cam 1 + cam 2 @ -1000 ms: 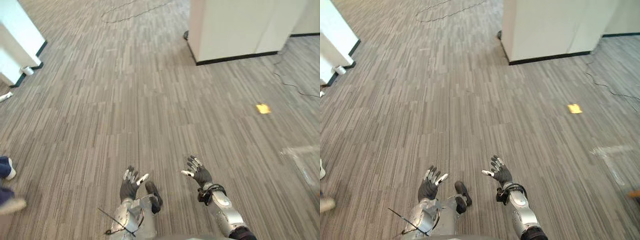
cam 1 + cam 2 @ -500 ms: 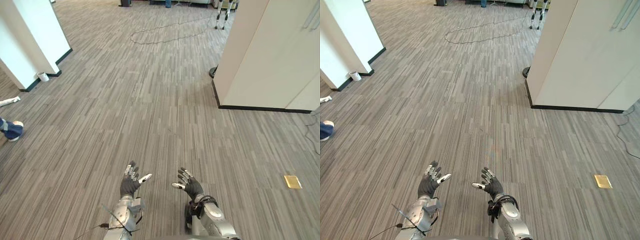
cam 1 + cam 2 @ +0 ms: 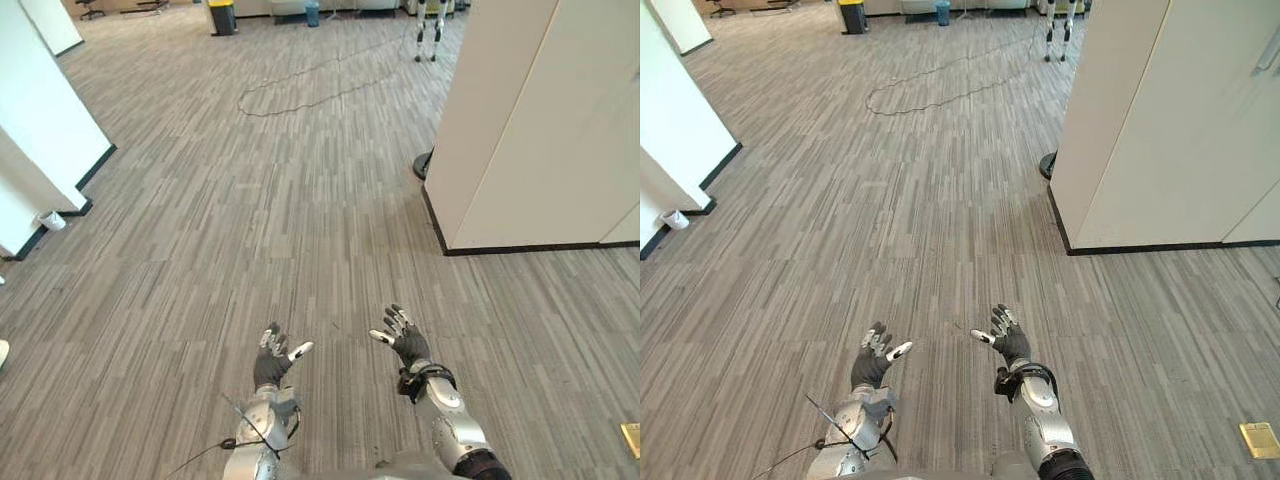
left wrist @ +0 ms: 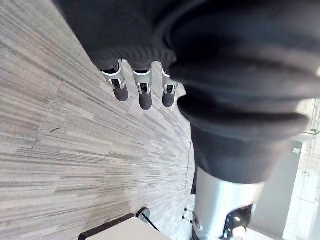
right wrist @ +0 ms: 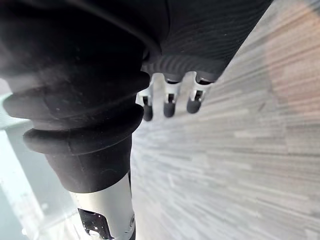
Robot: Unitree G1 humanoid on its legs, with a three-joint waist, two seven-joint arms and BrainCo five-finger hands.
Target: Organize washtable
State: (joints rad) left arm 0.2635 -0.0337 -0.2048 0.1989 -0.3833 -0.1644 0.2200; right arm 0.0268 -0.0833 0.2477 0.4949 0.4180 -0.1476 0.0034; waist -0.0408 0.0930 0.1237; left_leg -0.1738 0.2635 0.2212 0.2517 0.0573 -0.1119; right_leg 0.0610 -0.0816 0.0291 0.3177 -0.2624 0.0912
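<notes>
Both hands raised side by side over a grey plank floor
Left hand and right hand, near centre: fingers straight and spread apart, clamped on nothing; white cabinet far right, white wall far left

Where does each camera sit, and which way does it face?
Left eye view: on the head, facing down and forward at grey floor and a white cabinet; the left hand and right hand, both open, show low.
Right eye view: beside it, same aim, same hands.
Left wrist view: on the left wrist, looking along its dark cover and fingers at floor.
Right wrist view: likewise on the right wrist, past its cover and fingers.
Shared: both eye views show one scene.
</notes>
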